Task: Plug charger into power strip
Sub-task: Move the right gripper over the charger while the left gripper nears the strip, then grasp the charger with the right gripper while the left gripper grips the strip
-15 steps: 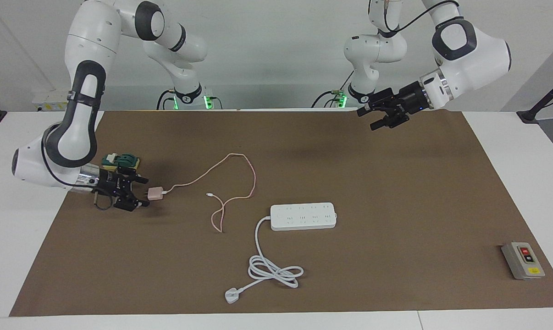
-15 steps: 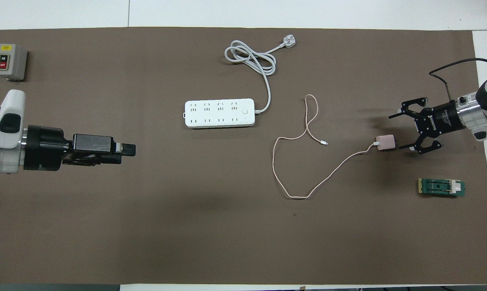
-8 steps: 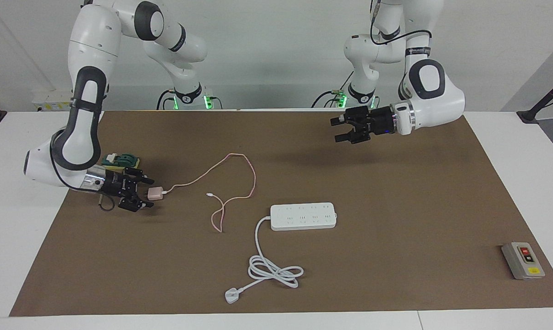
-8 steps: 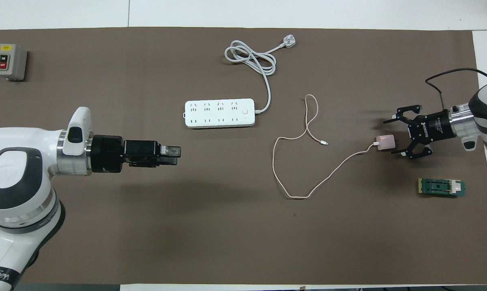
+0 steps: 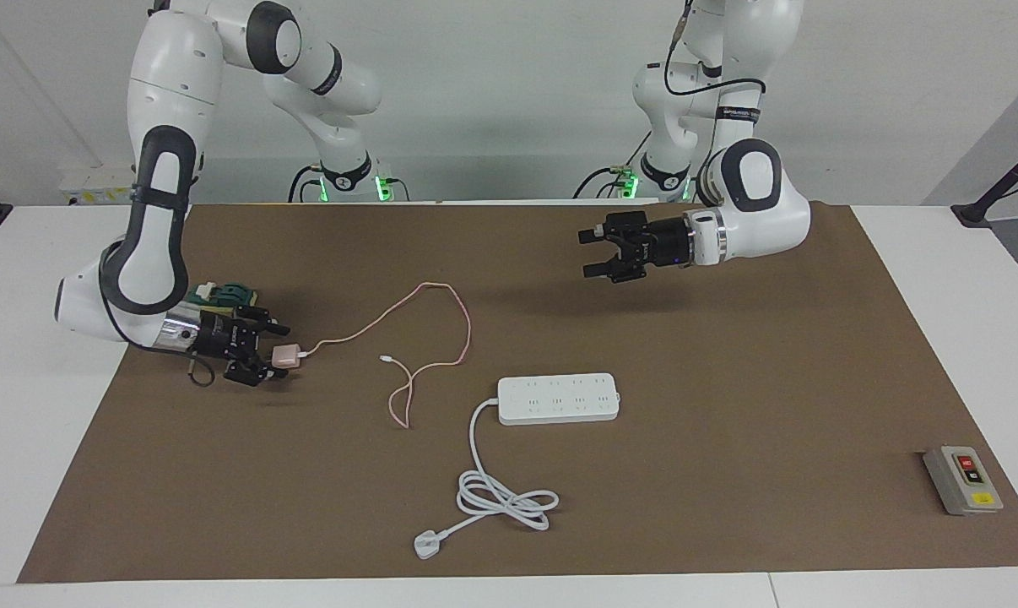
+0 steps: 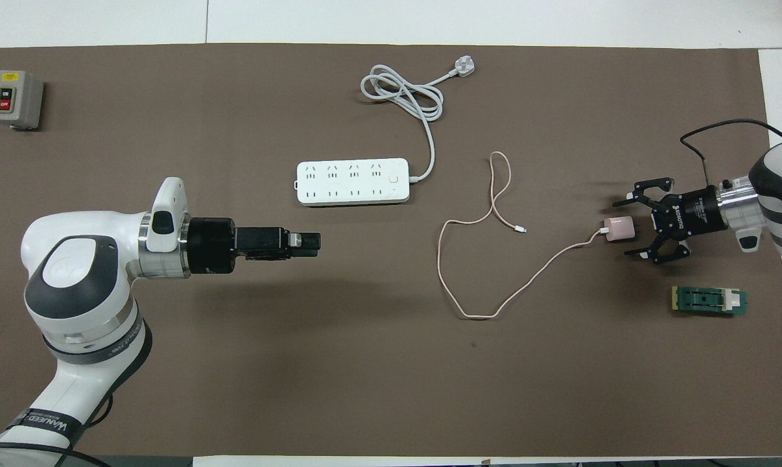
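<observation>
Broadly, the brown surface (image 5: 728, 380) carries the power strip (image 5: 558, 399) flat at mid-mat, sockets up for insertion. Left claw (image 5: 594, 252) hovers spread above the mat. Right claw (image 5: 266, 350), spread, brackets the charger (image 5: 285, 355), ready to pinch.

2 white arms (image 5: 163, 152), black joints, seemingly black grippers.

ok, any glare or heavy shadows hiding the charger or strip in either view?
Facing view: even light, no glare; the charger sits in the open right claw, unhidden. Overhead view: a soft shadow lies on the mat beneath the raised left claw; the power strip stays bright, with its sockets plain to see.
</observation>
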Motion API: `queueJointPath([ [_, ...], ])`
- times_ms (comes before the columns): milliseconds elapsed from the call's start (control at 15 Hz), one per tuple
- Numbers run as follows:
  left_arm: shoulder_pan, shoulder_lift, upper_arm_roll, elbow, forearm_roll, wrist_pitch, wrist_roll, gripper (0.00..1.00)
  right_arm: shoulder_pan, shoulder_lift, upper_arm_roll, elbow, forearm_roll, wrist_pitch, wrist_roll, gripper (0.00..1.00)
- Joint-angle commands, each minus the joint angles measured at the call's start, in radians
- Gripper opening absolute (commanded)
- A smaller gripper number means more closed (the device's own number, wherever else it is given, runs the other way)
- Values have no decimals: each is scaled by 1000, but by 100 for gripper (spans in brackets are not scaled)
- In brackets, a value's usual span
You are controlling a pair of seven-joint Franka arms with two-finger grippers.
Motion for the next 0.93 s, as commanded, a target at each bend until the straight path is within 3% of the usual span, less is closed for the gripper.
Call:
queueJointPath([
  [0, -19, 148, 16, 10, -148, -104, 208, 100, -16, -33, -2, -39, 20, 14, -4, 100],
  [400, -25, 219, 13, 42, -242, -178, 227, 100, -24, -44, -3, -84, 20, 36, -13, 100],
  [800, -40, 224, 14, 64, -297, -123, 222, 100, -23, -44, -3, -85, 20, 48, -16, 100],
  [867, -40, 224, 14, 61, -297, -111, 224, 100, -23, -44, -3, -85, 20, 50, -18, 83],
])
